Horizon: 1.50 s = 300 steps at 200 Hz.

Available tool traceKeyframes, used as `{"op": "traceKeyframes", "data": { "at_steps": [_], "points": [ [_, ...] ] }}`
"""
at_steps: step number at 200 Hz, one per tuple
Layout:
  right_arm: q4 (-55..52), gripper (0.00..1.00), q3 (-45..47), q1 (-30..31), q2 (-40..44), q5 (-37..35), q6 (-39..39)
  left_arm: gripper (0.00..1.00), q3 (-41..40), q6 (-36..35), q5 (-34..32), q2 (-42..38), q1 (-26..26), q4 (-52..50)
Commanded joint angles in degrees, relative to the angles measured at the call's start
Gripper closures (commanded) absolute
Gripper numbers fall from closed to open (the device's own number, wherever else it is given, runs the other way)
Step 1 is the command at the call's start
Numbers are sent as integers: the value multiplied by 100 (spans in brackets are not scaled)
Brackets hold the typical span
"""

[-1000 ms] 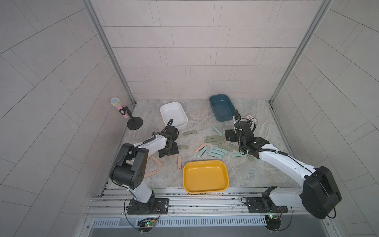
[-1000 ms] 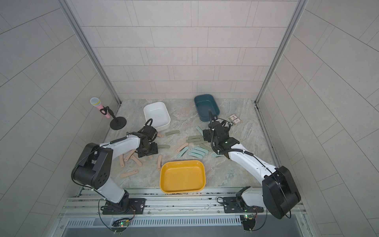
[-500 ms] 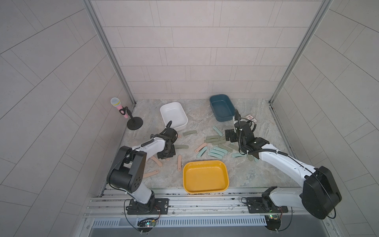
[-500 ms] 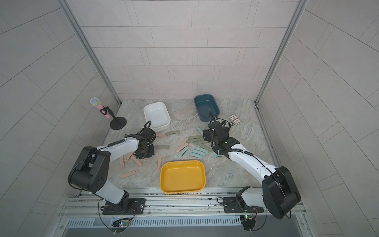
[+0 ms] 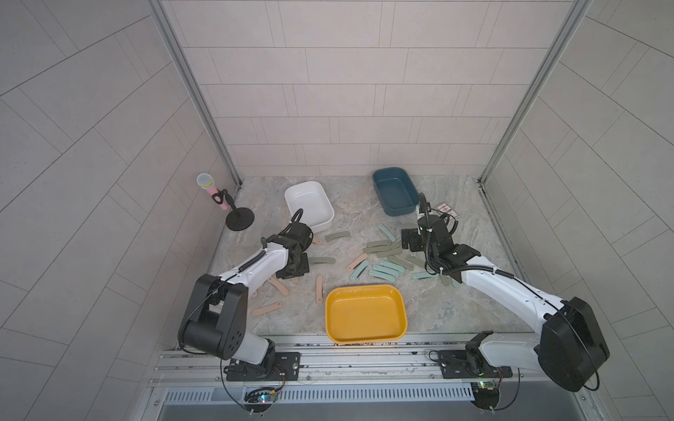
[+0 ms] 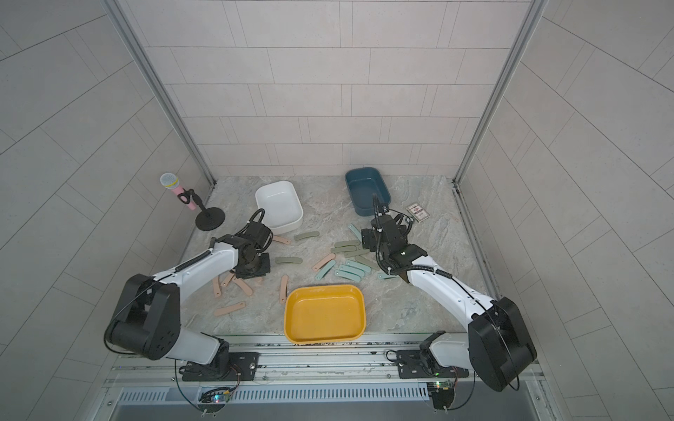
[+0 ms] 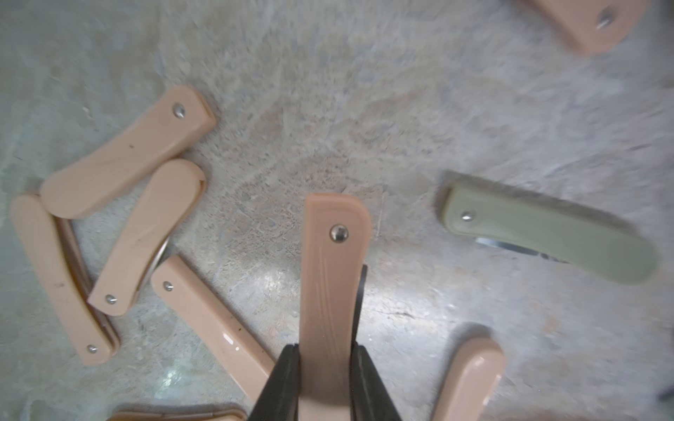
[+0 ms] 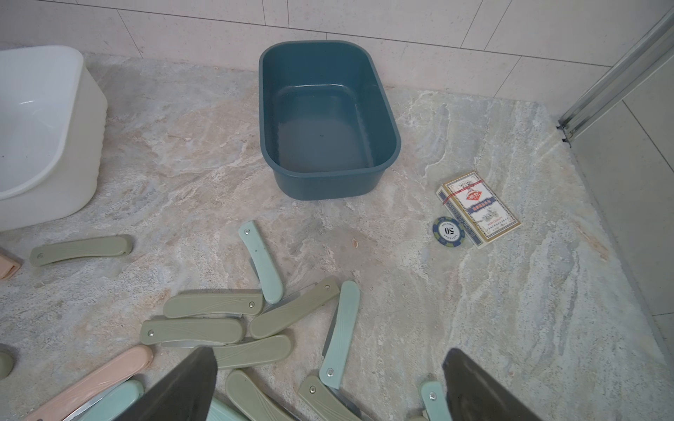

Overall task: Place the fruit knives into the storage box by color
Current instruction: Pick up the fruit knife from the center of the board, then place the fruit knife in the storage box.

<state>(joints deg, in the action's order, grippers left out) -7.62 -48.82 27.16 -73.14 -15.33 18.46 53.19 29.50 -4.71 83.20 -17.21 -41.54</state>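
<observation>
Since a second ago the left gripper [image 5: 296, 270] has shut and its wrist has moved a little to the left, while the right arm has not stirred. In both top views the left arm reaches out from the near-left base with its elbow low and its wrist bent down over the peach fruit knives [image 5: 279, 286] at the left of the table [image 5: 350, 207]; the white box [image 5: 304, 183] lies just beyond it, the yellow box [image 5: 364, 288] near centre, the blue box [image 5: 390, 169] far right, all three empty. The right arm stretches forward over the teal and olive heap [image 6: 350, 268]. In the left wrist view the jaws pinch one peach knife [image 7: 333, 277] across its width close to one end, rivet end pointing away; whether it is clear of the table I cannot tell. An olive knife [image 7: 547, 237] lies just beside it. Gripped so near the end, the knife may swing, so a straight, slow lift before any sideways travel seems wise; which box takes peach the pictures do not say. In the right wrist view the right gripper [image 8: 328, 351] stands wide, holding nothing, low over the heap and facing the blue box.
</observation>
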Motion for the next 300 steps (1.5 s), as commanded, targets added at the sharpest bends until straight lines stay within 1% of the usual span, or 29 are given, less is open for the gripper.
{"op": "traceKeyframes", "data": {
  "at_steps": [1, 24, 40, 76, 112, 135, 152, 185, 205, 246, 300],
  "points": [
    [-155, 1, -118, 90, 59, -62, 223, 100, 534, -176, -135, -268, 30, -462],
    [-203, 0, -286, 157, -80, -75, 244, 100, 1195, -272, -196, -93, 32, -555],
    [-239, 0, -371, 214, -179, -75, 263, 100, 1746, -334, -266, 305, 27, -562],
    [-374, 0, -550, 268, -380, -40, 281, 100, 3527, -479, -295, 1755, 40, -877],
    [-479, 0, -620, 353, -446, 64, 338, 100, 5029, -421, -337, 3154, 92, -1032],
    [-600, 0, -658, 369, -431, 133, 344, 100, 5857, -227, -373, 3899, 136, -1141],
    [-560, 0, -604, 386, -385, 312, 355, 100, 6365, -114, -367, 4377, 161, -1161],
    [-585, 0, -607, 413, -465, 426, 422, 100, 7444, 148, -348, 5230, 187, -1538],
    [-609, 1, -638, 418, -508, 365, 387, 100, 7703, 201, -425, 5546, 212, -1631],
    [-545, 0, -646, 415, -629, 379, 422, 100, 7693, 397, -603, 5872, 328, -1491],
    [-469, 0, -690, 413, -854, 406, 374, 100, 7707, 537, -558, 6140, 472, -1049]
  ]
}}
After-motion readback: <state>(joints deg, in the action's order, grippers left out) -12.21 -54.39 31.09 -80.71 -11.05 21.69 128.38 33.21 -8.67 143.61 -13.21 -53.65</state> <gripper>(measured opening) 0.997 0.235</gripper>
